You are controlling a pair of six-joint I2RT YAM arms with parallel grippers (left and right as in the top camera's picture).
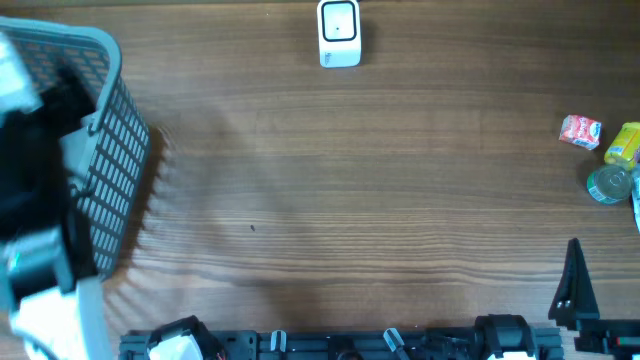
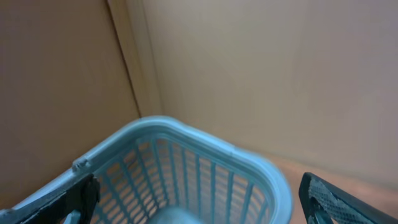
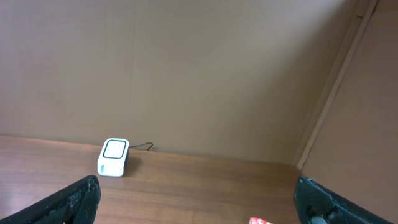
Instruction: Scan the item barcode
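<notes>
While both pairs of jaws stand fully apart and grip nothing, the goods to be scanned lie together at the right edge of the worktop [image 1: 400,180]: a red packet [image 1: 580,131], a yellow packet [image 1: 624,144] just beside it, and a green can [image 1: 609,185] just below the yellow one in the overhead view; which of them is the task's item I cannot tell; the white scanner [image 1: 338,33] stands at the far edge, about mid-width, well apart from all three; of the right jaws the overhead view shows one dark finger [image 1: 575,285] near the front right corner, with the can the nearest of the goods, beyond it and slightly to the right, not touching; in the right wrist view the two fingers [image 3: 71,200] fill the bottom corners, the scanner [image 3: 114,157] lies ahead and left of centre with a thin cable [image 3: 144,147] behind it, and a sliver of the red packet [image 3: 258,220] shows at the bottom edge, between the fingers and nearer the right-hand one, clear of both; the left jaws hang over a pale blue-grey slatted basket [image 1: 110,140] at the left end of the worktop, well apart from the goods and the scanner; in the left wrist view their fingers [image 2: 71,199] sit at the bottom corners with the basket's rim [image 2: 186,134] curving between them.
</notes>
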